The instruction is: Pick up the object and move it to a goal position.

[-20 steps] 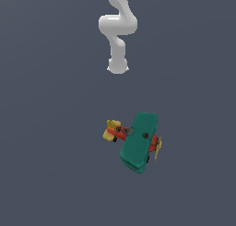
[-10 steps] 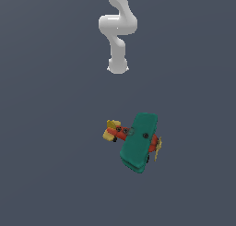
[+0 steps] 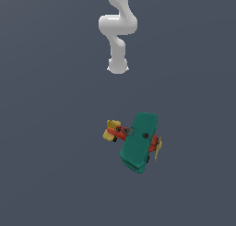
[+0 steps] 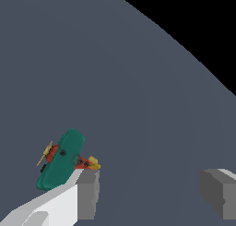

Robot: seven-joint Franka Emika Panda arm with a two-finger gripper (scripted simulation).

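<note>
The object, a small toy biplane (image 3: 138,142) with teal-green wings, a red-orange body, a yellow tail and a yellow propeller, lies on the dark grey floor. In the exterior view the white arm (image 3: 117,36) ends well apart from it, with a stretch of floor between. In the wrist view the biplane (image 4: 60,160) lies beyond and to the outside of one grey fingertip (image 4: 87,195). My gripper (image 4: 152,195) is open, its fingers wide apart with only floor between them. Nothing is held.
A plain dark grey floor (image 3: 50,128) surrounds the biplane on all sides. In the wrist view a black area (image 4: 203,22) lies past the floor's edge.
</note>
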